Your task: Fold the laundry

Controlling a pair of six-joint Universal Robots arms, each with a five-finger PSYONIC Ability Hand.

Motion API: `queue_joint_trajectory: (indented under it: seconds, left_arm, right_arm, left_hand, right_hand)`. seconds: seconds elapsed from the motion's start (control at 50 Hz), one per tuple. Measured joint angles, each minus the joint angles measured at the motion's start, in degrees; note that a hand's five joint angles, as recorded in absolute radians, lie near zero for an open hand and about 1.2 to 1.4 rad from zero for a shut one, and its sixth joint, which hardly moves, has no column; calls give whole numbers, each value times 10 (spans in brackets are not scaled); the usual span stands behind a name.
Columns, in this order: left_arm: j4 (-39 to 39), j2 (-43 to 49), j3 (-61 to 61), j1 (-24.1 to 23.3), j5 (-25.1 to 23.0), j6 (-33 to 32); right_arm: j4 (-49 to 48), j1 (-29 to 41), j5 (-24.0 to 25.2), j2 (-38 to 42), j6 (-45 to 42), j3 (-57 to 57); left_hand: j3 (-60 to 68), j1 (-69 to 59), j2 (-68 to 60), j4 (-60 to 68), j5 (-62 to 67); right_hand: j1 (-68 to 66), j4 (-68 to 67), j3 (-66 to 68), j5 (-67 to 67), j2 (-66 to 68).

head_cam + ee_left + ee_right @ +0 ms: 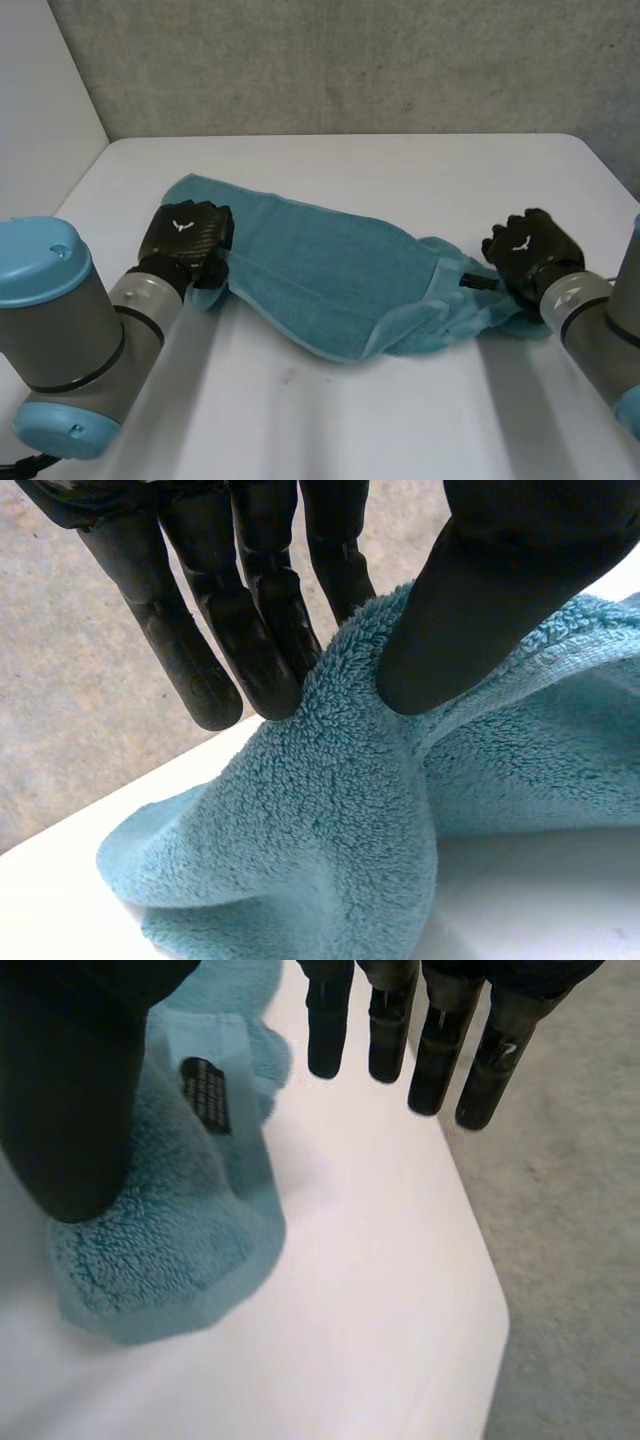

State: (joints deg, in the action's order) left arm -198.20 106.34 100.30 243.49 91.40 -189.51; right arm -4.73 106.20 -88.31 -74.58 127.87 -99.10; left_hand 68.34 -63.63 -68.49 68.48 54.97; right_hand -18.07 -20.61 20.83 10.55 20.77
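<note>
A teal terry towel (330,270) lies rumpled across the white table (350,420), partly folded along its length. My left hand (183,240) is at the towel's left end. In the left wrist view the thumb (480,610) and fingers (250,630) pinch a raised fold of the towel (330,840) between them. My right hand (525,250) is at the bunched right end, by a small black label (478,282). In the right wrist view its fingers (440,1050) are straight over bare table, apart from the cloth. Its thumb (70,1090) hangs over the towel corner (160,1240) beside the label (207,1095).
A grey wall runs behind the table and a white panel (40,90) stands at the left. The table's right edge (480,1260) is close to my right hand, with grey floor (570,1260) beyond it. Bare tabletop lies in front of the towel.
</note>
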Motion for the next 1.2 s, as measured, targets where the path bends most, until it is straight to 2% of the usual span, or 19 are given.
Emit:
queue_joint_trajectory:
  seconds: [0.16, 0.26, 0.32, 0.36, 0.44, 0.46, 0.56, 0.68, 0.86, 0.88, 0.9, 0.92, 0.94, 0.96, 1.0, 1.06, 1.16, 1.18, 1.2]
  left_arm:
    - [9, -3, 3, -4, 0, 1]
    - [15, -6, 8, -6, 0, 1]
    - [18, -6, 10, -7, 1, 1]
    - [23, -8, 14, -10, 1, 1]
    - [26, -11, 17, -12, 1, 1]
    - [28, -15, 20, -13, 1, 1]
    - [29, -23, 25, -13, 1, 1]
    - [29, -27, 26, -11, 1, 0]
    - [28, -26, 17, 7, 0, 0]
    - [28, -26, 17, 7, 0, 0]
    - [27, -24, 11, 12, -1, 0]
    - [27, -24, 11, 12, -1, 0]
    - [26, -22, 7, 14, -1, -1]
    - [26, -19, 1, 16, -1, -1]
    - [25, -12, -16, 19, -1, -2]
    - [24, 1, -45, 23, -2, -5]
    - [18, 26, -142, 31, -2, -16]
    - [15, 32, -182, 34, -2, -20]
    - [15, 34, -197, 35, -2, -22]
  right_arm:
    - [1, -6, -2, -51, 51, 36]
    - [38, 0, 13, -77, 157, 110]
    - [75, 2, 36, -66, 194, 149]
    - [143, 4, 87, -24, 236, 209]
    - [199, 6, 129, 24, 258, 257]
    - [242, 8, 156, 65, 268, 295]
    - [334, 29, 188, 161, 269, 376]
    - [373, 40, 192, 200, 254, 403]
    - [457, 45, 187, 256, 153, 404]
    - [457, 45, 187, 256, 153, 404]
    - [461, 45, 186, 261, 141, 406]
    - [461, 45, 186, 261, 141, 406]
    - [461, 45, 185, 263, 138, 408]
    - [455, 45, 184, 264, 139, 418]
    - [436, 45, 180, 264, 152, 440]
    - [386, 45, 166, 262, 193, 486]
    - [239, 45, 112, 244, 294, 570]
    - [175, 45, 85, 227, 325, 588]
    - [153, 45, 75, 220, 334, 592]
  left_hand:
    - [0, 0, 0, 0, 0]
    - [0, 0, 0, 0, 0]
    - [0, 0, 0, 0, 0]
    - [0, 0, 0, 0, 0]
    - [0, 0, 0, 0, 0]
    - [0, 0, 0, 0, 0]
    - [0, 0, 0, 0, 0]
    - [0, 0, 0, 0, 0]
    - [0, 0, 0, 0, 0]
    - [0, 0, 0, 0, 0]
    - [0, 0, 0, 0, 0]
    - [0, 0, 0, 0, 0]
    - [0, 0, 0, 0, 0]
    - [1, 0, 0, 0, 0]
    - [1, 0, -1, 0, 0]
    - [1, 0, -1, 0, 0]
    - [1, 0, -2, 0, 0]
    - [1, 0, -2, 0, 0]
    - [1, 0, -2, 0, 0]
  right_hand:
    - [32, 41, -58, -52, -49]
    - [32, 41, -58, -52, -49]
    - [32, 41, -58, -52, -49]
    - [32, 42, -57, -51, -49]
    - [32, 40, -56, -47, -47]
    - [32, 40, -56, -43, -47]
    - [-1, -4, 3, 3, -1]
    - [-9, -15, 13, 13, 7]
    - [-33, -41, 42, 36, 37]
    - [-33, -41, 42, 36, 37]
    - [-160, -186, 184, 173, 186]
    - [-160, -186, 184, 173, 186]
    - [-265, -314, 312, 298, 316]
    - [-265, -314, 312, 298, 316]
    - [-368, -446, 443, 427, 450]
    - [-373, -474, 468, 452, 469]
    - [-378, -475, 468, 455, 469]
    - [-378, -475, 469, 455, 469]
    - [-378, -475, 469, 455, 469]
